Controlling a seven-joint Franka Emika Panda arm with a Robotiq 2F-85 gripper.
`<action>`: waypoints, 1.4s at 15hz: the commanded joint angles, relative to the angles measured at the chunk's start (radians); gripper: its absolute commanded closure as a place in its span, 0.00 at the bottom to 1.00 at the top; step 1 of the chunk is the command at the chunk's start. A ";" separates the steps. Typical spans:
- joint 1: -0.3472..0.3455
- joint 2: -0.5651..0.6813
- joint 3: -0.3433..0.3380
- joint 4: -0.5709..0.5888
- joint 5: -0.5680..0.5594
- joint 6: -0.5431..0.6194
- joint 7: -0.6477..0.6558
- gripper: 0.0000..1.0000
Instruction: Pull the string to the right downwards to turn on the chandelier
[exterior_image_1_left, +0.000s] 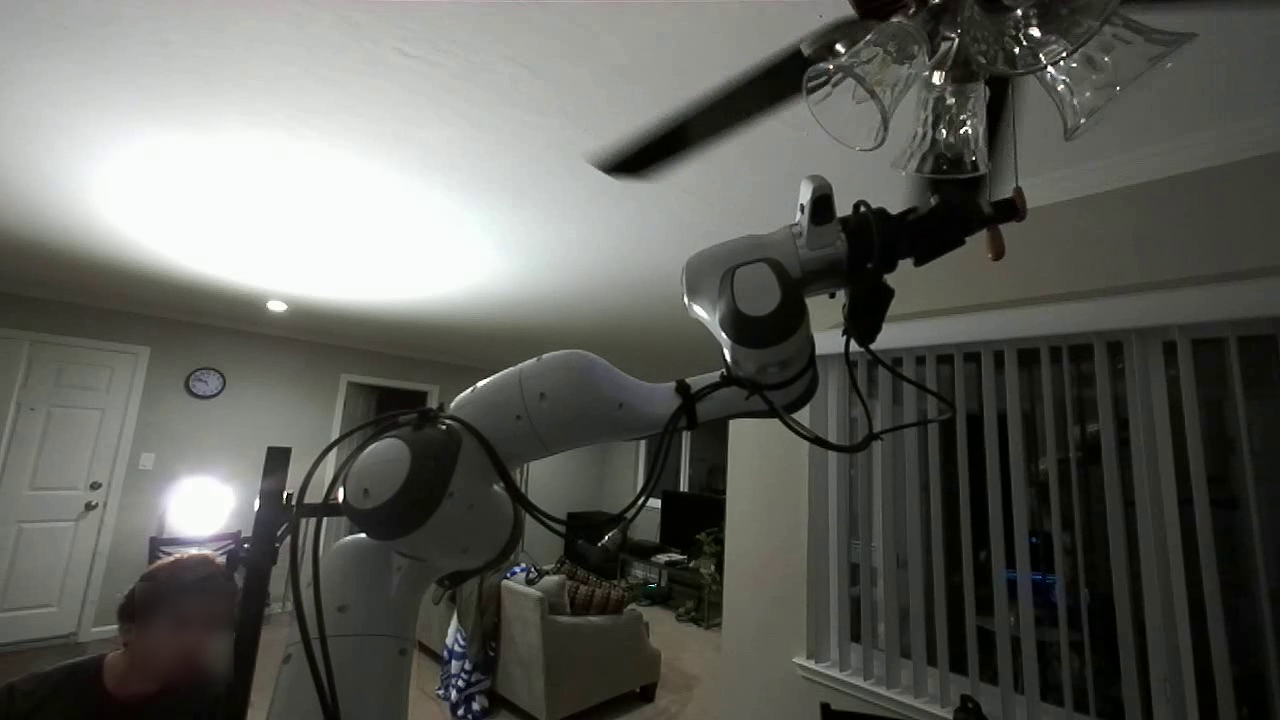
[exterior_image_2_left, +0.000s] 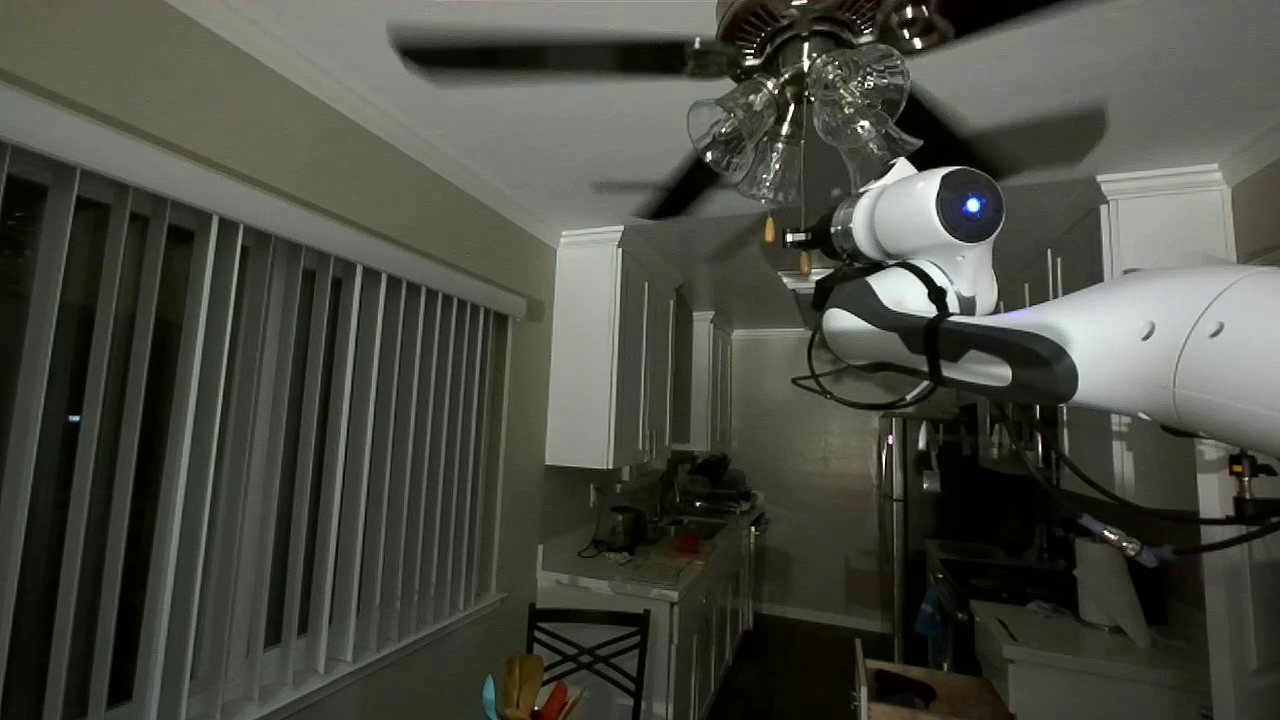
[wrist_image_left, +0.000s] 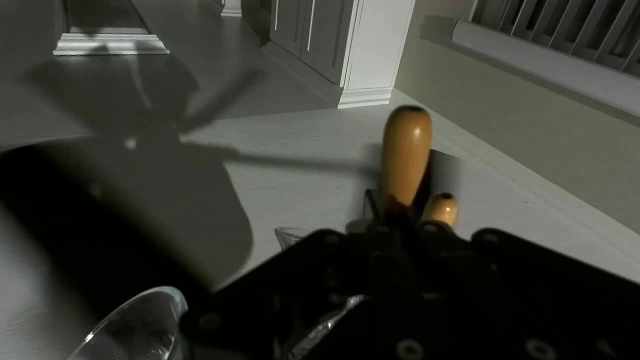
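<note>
The chandelier is a ceiling fan with clear, unlit glass shades, seen in both exterior views (exterior_image_1_left: 945, 130) (exterior_image_2_left: 775, 170). Two pull strings end in orange-brown wooden handles. My gripper (exterior_image_1_left: 1000, 210) (exterior_image_2_left: 797, 238) is just below the shades. In the upside-down wrist view, its fingertips (wrist_image_left: 405, 225) are close together around the narrow end of the nearer handle (wrist_image_left: 407, 150). This handle hangs below the fingers in both exterior views (exterior_image_1_left: 995, 243) (exterior_image_2_left: 805, 262). The second handle (wrist_image_left: 442, 209) is just beyond the fingertips, also in both exterior views (exterior_image_1_left: 1019, 203) (exterior_image_2_left: 769, 230). The grasp itself is dark.
Dark fan blades (exterior_image_1_left: 720, 110) (exterior_image_2_left: 550, 55) spread above the arm and look blurred. A glass shade (wrist_image_left: 145, 325) is close to the gripper in the wrist view. Window blinds (exterior_image_1_left: 1000, 500) and kitchen cabinets (exterior_image_2_left: 590, 350) stand behind. A person (exterior_image_1_left: 170, 640) is near the arm's base.
</note>
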 joint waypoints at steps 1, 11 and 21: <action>-0.005 0.015 0.004 0.011 -0.029 -0.014 0.029 0.99; 0.044 0.042 -0.006 -0.040 -0.034 -0.060 -0.003 0.99; 0.078 0.049 -0.034 -0.026 -0.044 -0.053 0.016 0.60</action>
